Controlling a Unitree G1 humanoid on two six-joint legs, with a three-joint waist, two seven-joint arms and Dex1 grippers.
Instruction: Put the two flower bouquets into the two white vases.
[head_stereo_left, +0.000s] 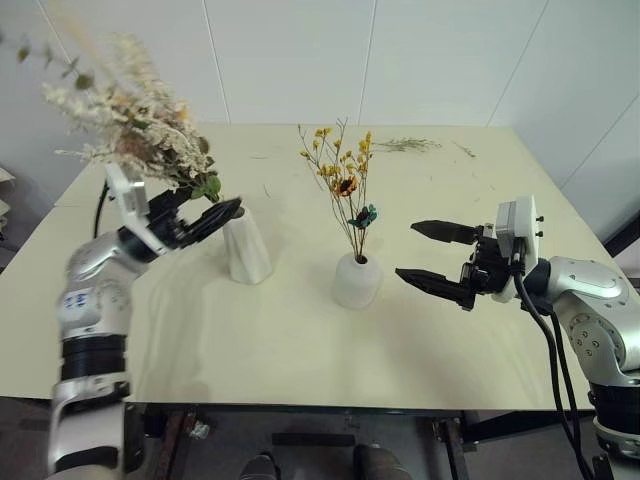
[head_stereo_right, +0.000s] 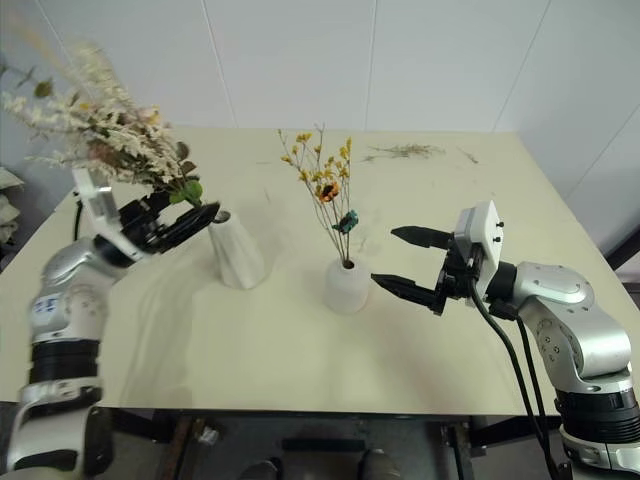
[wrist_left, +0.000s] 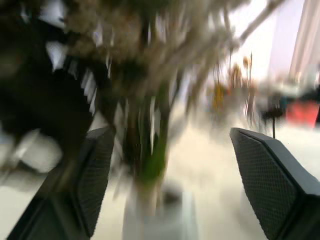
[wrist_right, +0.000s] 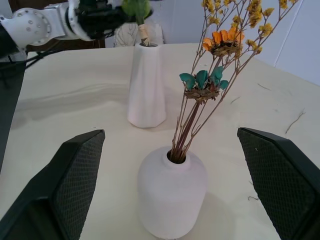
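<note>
The right wrist view shows teal blooms on the yellow bouquet (wrist_right: 220, 55), leaning in the squat vase (wrist_right: 172, 197) between the spread fingers of the right pincer (head_stereo_left: 432, 256), which holds nothing. The grassy bouquet (head_stereo_left: 130, 115) stands upright in the tall vase (head_stereo_left: 247, 248); the left pincer (head_stereo_left: 205, 222) is spread around its stems well above the surface (head_stereo_left: 300, 340).

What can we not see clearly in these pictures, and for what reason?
- Whether the left gripper has let go of the grass bouquet: the left wrist view is blurred by motion.
- How deep the grass bouquet's stems sit in the tall vase: its wall hides them.
- The stem ends of the yellow bouquet: inside the squat vase.
- The grass bouquet's top: cut off by the edge in both eye views.
</note>
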